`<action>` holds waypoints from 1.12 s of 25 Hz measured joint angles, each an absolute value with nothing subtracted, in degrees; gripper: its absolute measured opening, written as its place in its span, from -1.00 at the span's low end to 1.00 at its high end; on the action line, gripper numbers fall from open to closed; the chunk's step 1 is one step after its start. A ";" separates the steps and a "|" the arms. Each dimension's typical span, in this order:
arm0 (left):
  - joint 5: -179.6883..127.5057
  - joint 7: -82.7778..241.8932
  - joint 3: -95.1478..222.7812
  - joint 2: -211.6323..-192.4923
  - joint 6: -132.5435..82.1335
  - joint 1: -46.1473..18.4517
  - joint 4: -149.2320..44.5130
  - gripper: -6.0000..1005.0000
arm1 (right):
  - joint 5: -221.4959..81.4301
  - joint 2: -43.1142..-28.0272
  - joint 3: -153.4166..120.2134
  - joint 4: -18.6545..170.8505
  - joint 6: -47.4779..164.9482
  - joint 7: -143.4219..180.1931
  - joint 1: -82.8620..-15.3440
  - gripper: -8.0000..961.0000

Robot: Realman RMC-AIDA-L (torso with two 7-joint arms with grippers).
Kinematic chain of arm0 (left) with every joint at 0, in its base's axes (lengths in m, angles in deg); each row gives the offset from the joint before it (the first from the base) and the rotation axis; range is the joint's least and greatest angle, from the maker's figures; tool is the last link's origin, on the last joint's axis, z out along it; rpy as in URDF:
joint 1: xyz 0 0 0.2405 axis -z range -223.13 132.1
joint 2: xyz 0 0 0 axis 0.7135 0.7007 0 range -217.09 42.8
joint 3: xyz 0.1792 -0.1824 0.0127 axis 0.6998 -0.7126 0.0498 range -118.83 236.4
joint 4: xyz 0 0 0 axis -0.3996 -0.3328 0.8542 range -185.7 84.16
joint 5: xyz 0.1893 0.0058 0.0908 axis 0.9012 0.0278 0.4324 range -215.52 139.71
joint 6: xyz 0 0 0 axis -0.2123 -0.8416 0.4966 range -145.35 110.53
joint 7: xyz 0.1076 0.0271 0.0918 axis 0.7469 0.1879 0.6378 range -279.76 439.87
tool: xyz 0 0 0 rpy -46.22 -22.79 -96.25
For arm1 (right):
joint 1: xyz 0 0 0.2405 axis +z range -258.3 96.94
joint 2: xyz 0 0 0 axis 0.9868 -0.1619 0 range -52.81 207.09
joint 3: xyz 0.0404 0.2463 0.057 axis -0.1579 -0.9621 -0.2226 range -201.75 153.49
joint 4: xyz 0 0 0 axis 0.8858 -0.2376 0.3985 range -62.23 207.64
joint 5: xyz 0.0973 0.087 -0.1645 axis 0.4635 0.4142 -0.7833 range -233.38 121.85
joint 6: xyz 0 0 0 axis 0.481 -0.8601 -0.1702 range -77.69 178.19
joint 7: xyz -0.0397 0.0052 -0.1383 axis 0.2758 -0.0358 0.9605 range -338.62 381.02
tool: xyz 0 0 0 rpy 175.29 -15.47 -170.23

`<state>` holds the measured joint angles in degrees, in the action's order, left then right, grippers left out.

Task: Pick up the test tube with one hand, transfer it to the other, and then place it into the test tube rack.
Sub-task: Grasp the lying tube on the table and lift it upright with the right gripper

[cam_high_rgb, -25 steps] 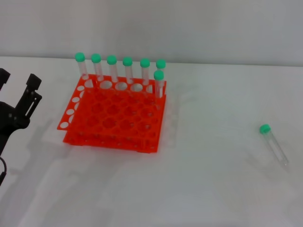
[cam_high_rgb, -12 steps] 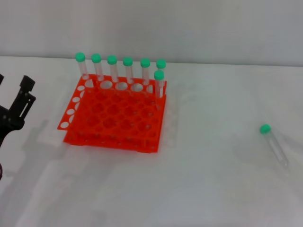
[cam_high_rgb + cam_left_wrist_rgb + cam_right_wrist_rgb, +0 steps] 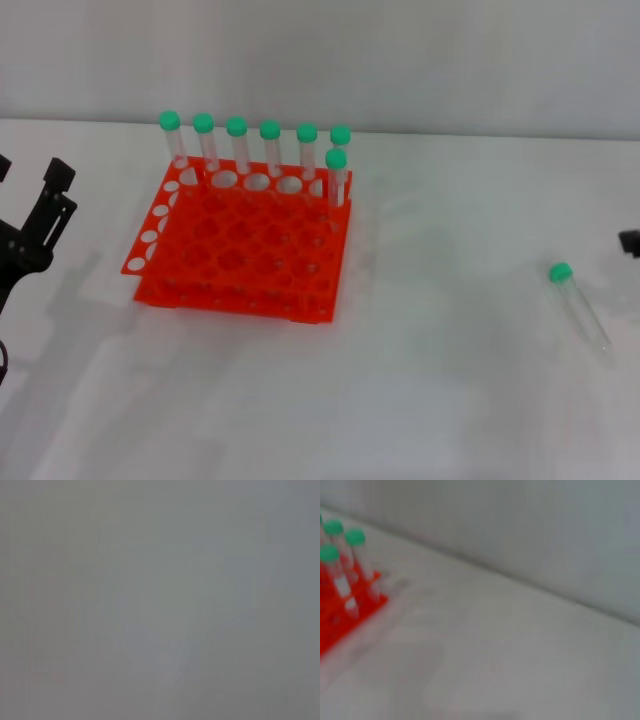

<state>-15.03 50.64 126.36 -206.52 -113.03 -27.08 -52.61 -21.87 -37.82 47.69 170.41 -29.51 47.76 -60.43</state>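
Note:
The test tube (image 3: 580, 306), clear with a green cap, lies flat on the white table at the right. The orange-red test tube rack (image 3: 240, 245) stands left of centre and also shows in the right wrist view (image 3: 340, 620). My left gripper (image 3: 32, 170) is at the left edge, beside the rack, open and empty. Only a black tip of my right gripper (image 3: 630, 242) shows at the right edge, just beyond the tube's cap and apart from it. The left wrist view shows only blank grey.
Several green-capped tubes (image 3: 256, 150) stand upright along the rack's back row, with one more (image 3: 336, 178) in the second row at the right. They also show in the right wrist view (image 3: 342, 555). A grey wall (image 3: 400, 60) runs behind the table.
My left gripper drew back to the left, away from the rack, then stayed still. The black tip of my right gripper has come into view at the right edge.

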 joint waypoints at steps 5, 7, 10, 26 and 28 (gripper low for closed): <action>-15.13 50.64 126.37 -206.58 -113.00 -27.29 -52.61 0.57 | -30.35 -38.04 53.30 170.07 -36.56 40.18 -55.28 0.77; -15.14 50.64 126.37 -206.59 -112.96 -27.32 -52.60 0.57 | -31.44 -38.07 55.24 169.11 -37.67 38.55 -54.30 0.76; -15.15 50.63 126.50 -206.59 -112.94 -27.31 -52.55 0.57 | -31.75 -38.15 56.94 165.93 -38.23 36.79 -52.49 0.76; -14.47 50.71 126.72 -206.70 -112.07 -26.77 -52.13 0.57 | -31.42 -38.61 61.47 150.33 -31.39 35.59 -47.34 0.74; -14.45 50.71 126.72 -206.74 -112.06 -26.77 -52.29 0.57 | -31.41 -38.62 61.44 149.63 -31.15 35.59 -47.34 0.74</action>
<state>-14.45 50.71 126.72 -206.74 -112.06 -26.77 -52.29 -31.41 -38.62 61.44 149.63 -31.15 35.59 -47.34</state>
